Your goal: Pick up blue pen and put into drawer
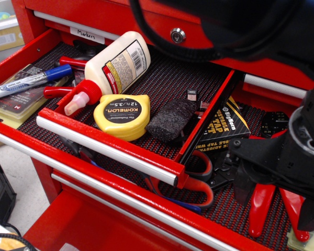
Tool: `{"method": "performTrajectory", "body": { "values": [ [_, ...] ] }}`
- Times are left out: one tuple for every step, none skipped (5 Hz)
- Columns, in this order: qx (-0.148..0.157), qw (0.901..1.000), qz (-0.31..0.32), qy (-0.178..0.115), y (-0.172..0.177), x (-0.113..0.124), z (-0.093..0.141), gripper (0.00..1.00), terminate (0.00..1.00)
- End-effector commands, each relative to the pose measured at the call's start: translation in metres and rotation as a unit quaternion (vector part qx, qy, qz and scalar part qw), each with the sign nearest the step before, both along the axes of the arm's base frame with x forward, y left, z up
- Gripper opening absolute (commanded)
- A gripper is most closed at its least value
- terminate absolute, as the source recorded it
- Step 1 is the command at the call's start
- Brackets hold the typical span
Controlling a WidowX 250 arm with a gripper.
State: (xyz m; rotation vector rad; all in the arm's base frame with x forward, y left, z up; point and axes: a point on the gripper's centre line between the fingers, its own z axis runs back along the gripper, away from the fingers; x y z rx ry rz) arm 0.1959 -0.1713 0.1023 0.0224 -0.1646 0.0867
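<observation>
The blue pen [26, 83] lies in the left part of the open upper drawer [107, 144], resting on a flat yellow-edged pack. It has a white-grey barrel with dark print, and its blue cap points right toward the glue bottle. My gripper [277, 201] is a black assembly at the far right, low over the right part of the same drawer, far from the pen. Its two dark fingers [244, 185] stand apart, with nothing between them but the red plier handles underneath.
A white glue bottle [118, 65] with a red cap, a yellow tape measure [121, 115] and a black block [170, 120] lie in the upper drawer. The same drawer also holds red-handled pliers [261, 209], red-handled snips [199, 185] and a black-yellow box [225, 125].
</observation>
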Motion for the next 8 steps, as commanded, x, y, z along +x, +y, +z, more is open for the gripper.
{"method": "performTrajectory", "body": {
  "values": [
    [0.0, 1.0, 0.0, 0.0, 0.0, 0.0, 0.0, 1.0, 0.0],
    [0.04, 0.999, 0.003, 0.02, 0.022, 0.001, 0.022, 1.0, 0.0],
    [0.071, 0.9966, 0.001, 0.042, 0.055, -0.002, 0.058, 1.0, 0.0],
    [0.111, 0.9912, -0.033, 0.064, 0.102, -0.01, 0.087, 1.0, 0.0],
    [0.14, 0.9834, -0.095, 0.066, 0.15, -0.014, 0.101, 1.0, 0.0],
    [0.142, 0.9767, -0.151, 0.055, 0.2, -0.004, 0.094, 1.0, 0.0],
    [0.145, 0.9698, -0.191, 0.044, 0.249, 0.014, 0.075, 1.0, 0.0],
    [0.153, 0.9621, -0.226, 0.011, 0.297, 0.029, 0.045, 1.0, 0.0]
  ]
}}
